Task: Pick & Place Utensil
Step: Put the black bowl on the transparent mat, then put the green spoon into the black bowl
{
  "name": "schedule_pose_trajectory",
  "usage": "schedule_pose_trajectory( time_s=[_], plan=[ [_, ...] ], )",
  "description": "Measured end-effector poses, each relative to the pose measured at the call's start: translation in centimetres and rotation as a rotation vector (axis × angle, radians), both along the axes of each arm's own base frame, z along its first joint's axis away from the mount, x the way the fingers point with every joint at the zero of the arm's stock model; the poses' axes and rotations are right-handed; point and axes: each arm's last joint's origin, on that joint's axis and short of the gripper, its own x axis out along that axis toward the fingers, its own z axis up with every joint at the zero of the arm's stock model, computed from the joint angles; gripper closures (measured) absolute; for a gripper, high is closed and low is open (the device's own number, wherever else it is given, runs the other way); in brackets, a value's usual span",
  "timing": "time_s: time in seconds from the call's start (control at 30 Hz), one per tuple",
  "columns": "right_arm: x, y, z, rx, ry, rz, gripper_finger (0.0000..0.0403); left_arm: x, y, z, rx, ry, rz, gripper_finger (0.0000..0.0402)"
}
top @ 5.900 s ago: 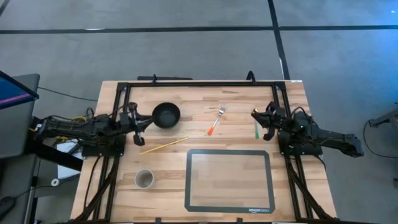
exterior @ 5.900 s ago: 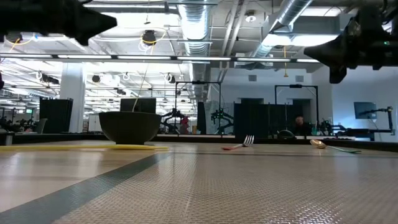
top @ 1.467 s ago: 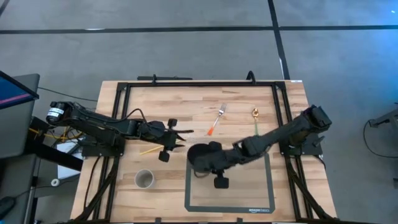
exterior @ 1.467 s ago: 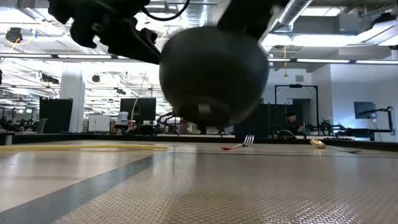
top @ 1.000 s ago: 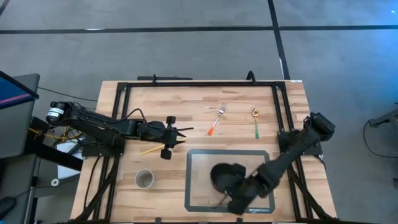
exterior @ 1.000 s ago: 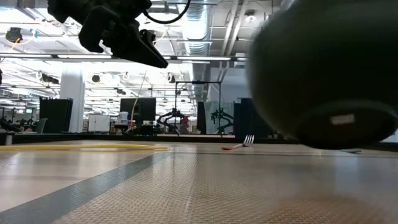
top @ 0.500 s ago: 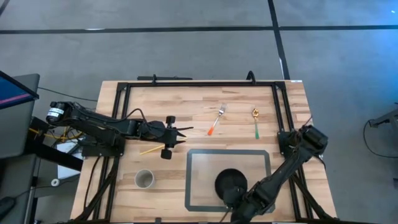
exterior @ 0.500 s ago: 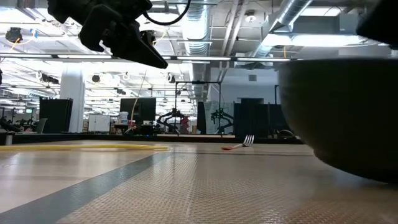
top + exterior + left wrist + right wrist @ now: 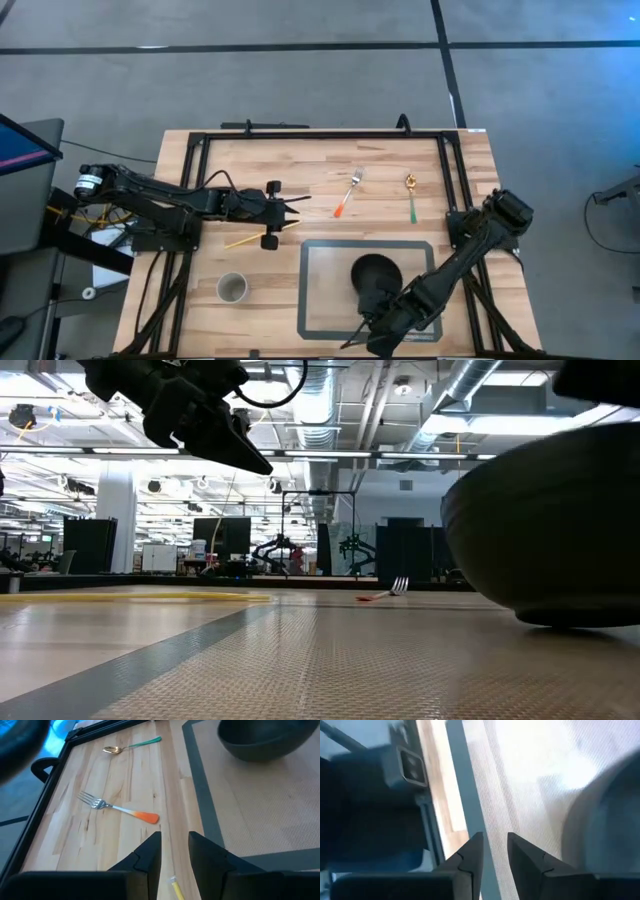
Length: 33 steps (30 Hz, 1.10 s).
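Nearest the camera side, the right gripper (image 9: pixel 372 340) sits at the mat's (image 9: pixel 320 300) front edge, fingers a narrow gap apart and empty, just beside the dark bowl (image 9: pixel 375 275) resting on the mat; further back, the left gripper (image 9: pixel 290 210) hovers over bare wood, fingers slightly apart, holding nothing, above a yellow stick (image 9: pixel 262 235); beyond lie the orange-handled fork (image 9: pixel 346 195) and the green-handled spoon (image 9: pixel 410 198) (both untouched). Likely next: the right gripper should descend squarely over the fork's handle; open wood surrounds it, though the black frame (image 9: pixel 320 133) borders the far edge.
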Motion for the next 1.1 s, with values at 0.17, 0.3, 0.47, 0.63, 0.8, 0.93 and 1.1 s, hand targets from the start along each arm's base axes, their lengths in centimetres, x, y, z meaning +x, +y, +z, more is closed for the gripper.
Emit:
schedule_pose_trajectory(
  time_s=[0.17,0.3,0.47,0.63,0.8,0.93,1.1],
  plan=[
    [0.0,-1.6,2.6,0.039,-0.056,-0.035,0.0323,0.0,0.1,0.0,0.0,0.0,0.006,0.0303],
    [-0.1,-3.1,4.4,0.008,-0.116,-0.054,0.0323,0.0,0.1,0.0,0.0,0.0,0.006,0.0303],
    [-1.0,-6.0,5.8,-0.163,-0.11,-0.094,0.0324,0.0,0.1,0.0,0.0,0.001,0.006,0.0303],
    [-1.8,-9.7,6.5,-0.361,-0.026,-0.188,0.0324,0.0,0.1,0.0,0.0,0.001,0.006,0.0303],
    [-2.0,-14.0,5.8,-0.484,0.178,-0.369,0.0324,0.0,0.1,0.0,0.0,0.001,0.006,0.0303],
    [-1.9,-17.4,4.5,-0.486,0.35,-0.522,0.0324,0.0,0.1,0.0,0.0,0.001,0.006,0.0303],
    [-2.4,-21.2,1.6,-0.37,0.565,-0.616,0.0324,0.0,0.1,0.0,-0.001,0.001,0.006,0.0303]
  ],
)
